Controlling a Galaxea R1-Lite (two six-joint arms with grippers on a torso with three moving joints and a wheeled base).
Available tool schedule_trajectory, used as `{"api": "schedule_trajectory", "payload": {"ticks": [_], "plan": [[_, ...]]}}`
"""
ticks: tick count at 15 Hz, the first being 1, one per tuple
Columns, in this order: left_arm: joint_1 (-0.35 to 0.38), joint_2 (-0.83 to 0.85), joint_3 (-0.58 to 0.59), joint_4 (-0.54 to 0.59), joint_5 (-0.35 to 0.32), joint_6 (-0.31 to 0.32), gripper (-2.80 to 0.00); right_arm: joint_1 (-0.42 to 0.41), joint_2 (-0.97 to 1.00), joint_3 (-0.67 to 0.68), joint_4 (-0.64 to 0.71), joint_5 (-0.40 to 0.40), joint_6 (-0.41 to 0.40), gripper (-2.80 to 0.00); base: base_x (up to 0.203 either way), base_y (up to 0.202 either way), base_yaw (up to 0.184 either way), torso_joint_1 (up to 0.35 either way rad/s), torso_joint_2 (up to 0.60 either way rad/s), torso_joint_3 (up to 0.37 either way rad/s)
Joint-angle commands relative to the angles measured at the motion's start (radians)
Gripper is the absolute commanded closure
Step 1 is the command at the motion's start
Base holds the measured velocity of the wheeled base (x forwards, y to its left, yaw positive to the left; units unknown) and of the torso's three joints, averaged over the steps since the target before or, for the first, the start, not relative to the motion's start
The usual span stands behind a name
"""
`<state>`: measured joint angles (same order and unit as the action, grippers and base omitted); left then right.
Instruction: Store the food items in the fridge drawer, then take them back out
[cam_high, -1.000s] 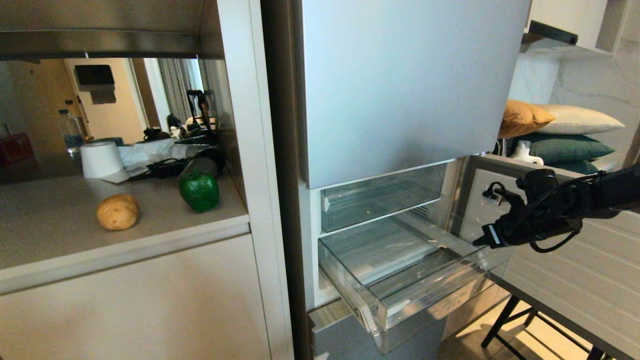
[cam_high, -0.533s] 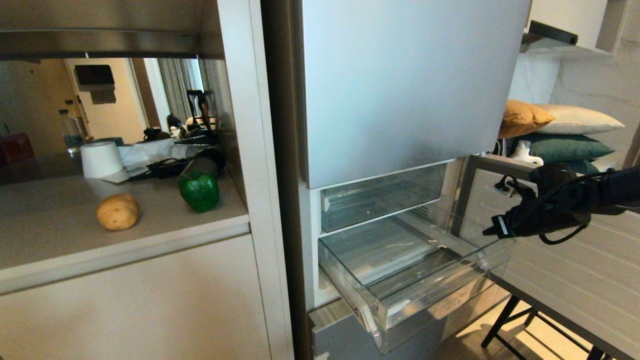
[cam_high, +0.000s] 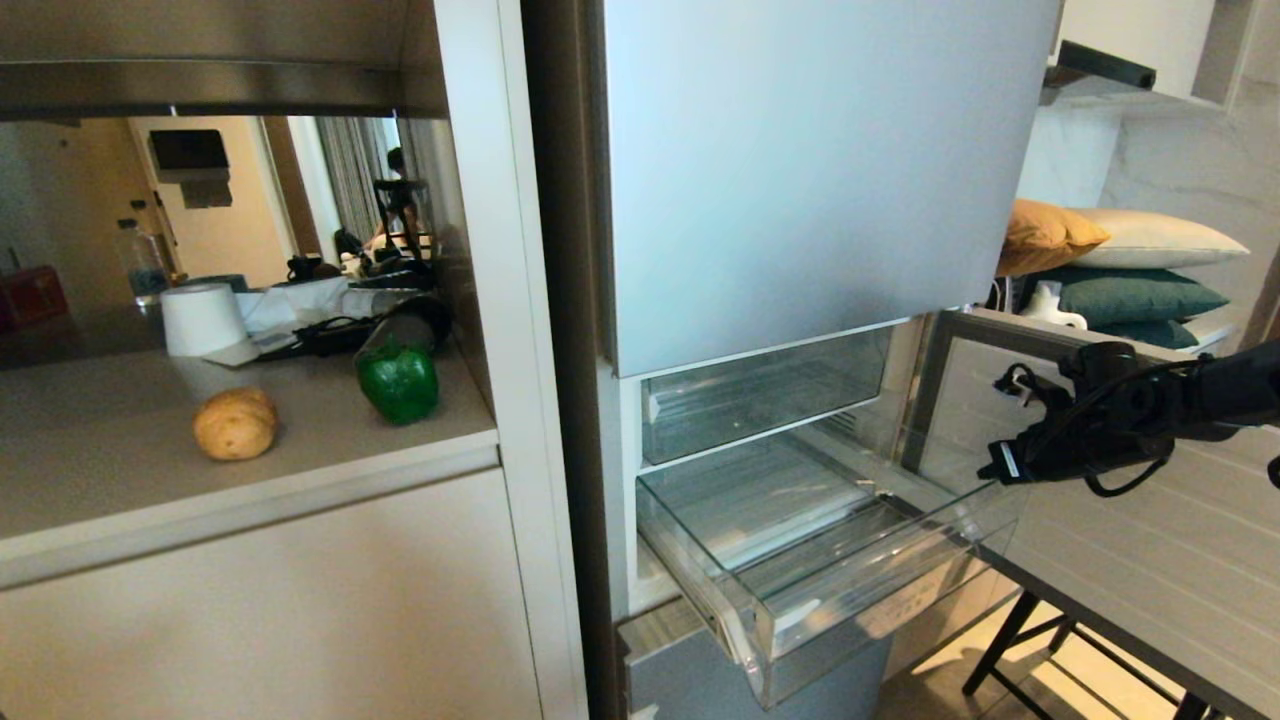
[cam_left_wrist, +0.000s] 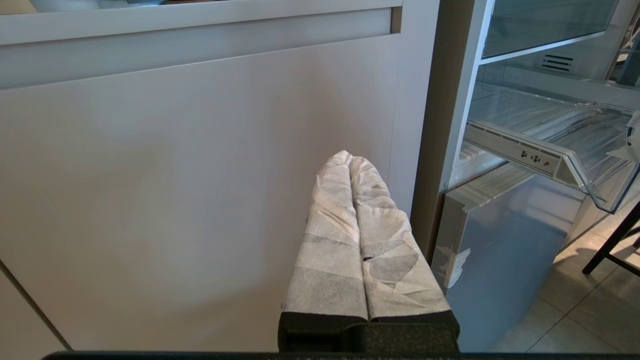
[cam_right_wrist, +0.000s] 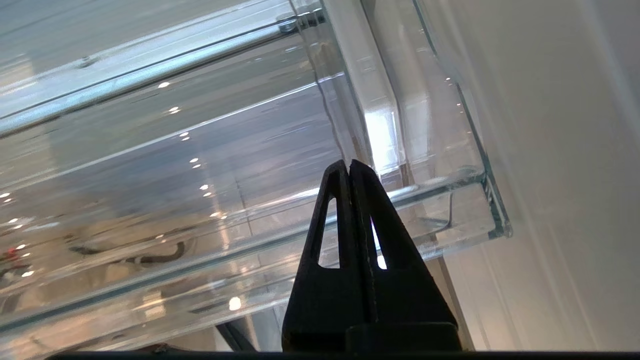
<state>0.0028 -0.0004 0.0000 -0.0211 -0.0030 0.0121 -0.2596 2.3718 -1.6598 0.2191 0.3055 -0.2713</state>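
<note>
A tan potato (cam_high: 236, 423) and a glossy green bell pepper (cam_high: 399, 381) lie on the counter (cam_high: 120, 440) left of the fridge. The clear fridge drawer (cam_high: 800, 570) is pulled out and holds nothing; its front rim also shows in the left wrist view (cam_left_wrist: 580, 170) and fills the right wrist view (cam_right_wrist: 210, 150). My right gripper (cam_high: 1000, 465) hovers beside the drawer's right front corner, shut on nothing, with its black fingertips (cam_right_wrist: 348, 167) pressed together. My left gripper (cam_left_wrist: 350, 160), wrapped in white cloth, is shut and parked low before the cabinet door.
A second clear drawer (cam_high: 760, 395) sits above, under the grey fridge door (cam_high: 810, 170). A paper roll (cam_high: 203, 318), cables and a water bottle (cam_high: 140, 262) crowd the counter's back. A dark-legged table (cam_high: 1150, 570) stands at the right, with cushions (cam_high: 1120, 270) behind.
My right gripper has moved to the right, toward the pulled-out drawer's corner. The food and the drawer have not moved.
</note>
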Motion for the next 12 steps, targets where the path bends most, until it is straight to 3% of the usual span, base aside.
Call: {"api": "schedule_trajectory", "payload": {"ticks": [1,6,12], "plan": [[0.000,-0.001,0.011,0.000,0.000,0.000,0.00,0.000,0.012,-0.003,0.003,-0.008,-0.004,0.00,0.000,0.000,0.000,0.000,0.00,0.000],[0.000,0.000,0.011,0.000,0.000,0.000,0.00,0.000,-0.039,-0.001,0.122,-0.021,-0.022,0.00,0.000,0.000,0.000,0.000,0.00,0.000],[0.000,-0.001,0.011,0.000,0.000,0.000,0.00,0.000,-0.100,0.013,0.129,-0.020,-0.025,0.00,0.000,0.000,0.000,0.000,0.00,0.000]]}}
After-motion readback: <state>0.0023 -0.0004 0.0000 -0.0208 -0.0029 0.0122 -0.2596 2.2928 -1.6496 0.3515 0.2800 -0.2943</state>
